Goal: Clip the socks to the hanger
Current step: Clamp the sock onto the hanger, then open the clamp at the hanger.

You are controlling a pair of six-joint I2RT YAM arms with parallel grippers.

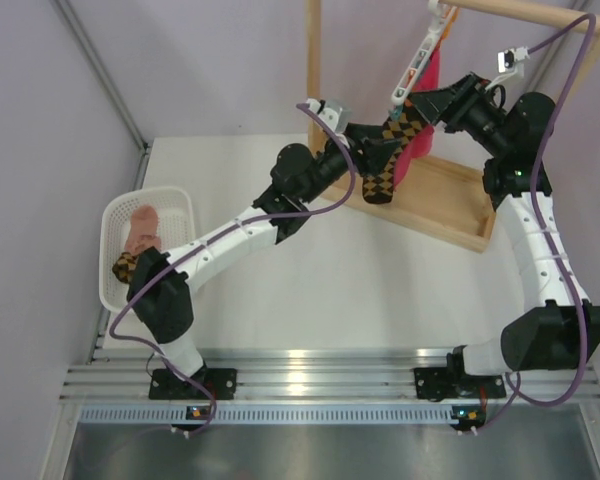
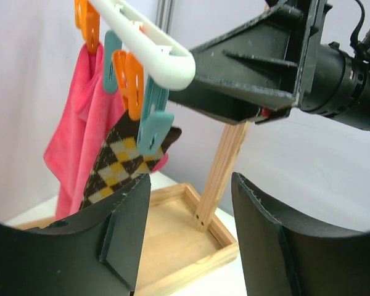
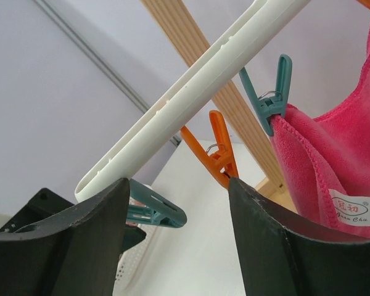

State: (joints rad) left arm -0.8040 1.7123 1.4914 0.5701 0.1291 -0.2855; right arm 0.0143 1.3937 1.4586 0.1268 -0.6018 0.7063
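The white hanger (image 1: 421, 52) hangs tilted from the wooden rack. One diamond-check sock (image 1: 388, 152) hangs from the orange clip next to the teal clip (image 2: 153, 126) at the bar's low end (image 2: 160, 52); that teal clip is empty. My left gripper (image 1: 372, 142) is open and empty right beside the sock, its left finger (image 2: 120, 216) in front of it. My right gripper (image 1: 432, 101) is open just under the bar (image 3: 191, 98), beside the same teal clip (image 3: 157, 209) and the orange clip (image 3: 213, 154). The second check sock (image 1: 127, 266) lies in the basket.
A bright pink cloth (image 1: 421, 125) hangs from another teal clip (image 3: 272, 98) behind the sock. The wooden rack's post (image 1: 312, 50) and tray base (image 1: 450, 205) stand under the hanger. A white basket (image 1: 175, 205) at the left also holds a peach sock (image 1: 140, 228).
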